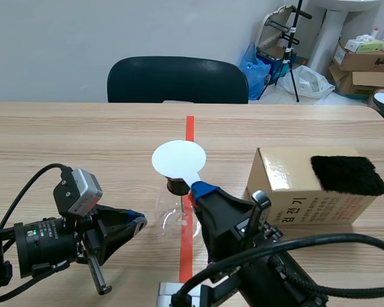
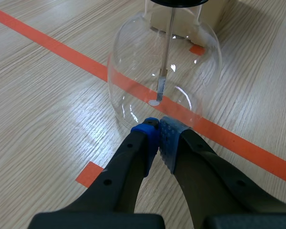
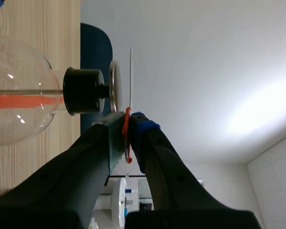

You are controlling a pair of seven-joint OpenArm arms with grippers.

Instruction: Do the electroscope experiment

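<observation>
The wooden surface (image 1: 83,141) carries a cardboard box (image 1: 288,185) topped by a black furry pad (image 1: 347,174). Beside it, the glass electroscope (image 1: 173,214) stands on the tape line. The right end effector (image 1: 201,188) grasps a white disc (image 1: 178,158) above its stopper. The left end effector (image 1: 137,222), clenched empty, sits just beside the glass.

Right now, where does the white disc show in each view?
Scene view: the white disc hangs over the glass flask, its handle clamped in the right pincer.
Left wrist view: not in it.
Right wrist view: edge-on ahead of the pincer, beside the black stopper.
Shared landmark: the glass flask.
</observation>
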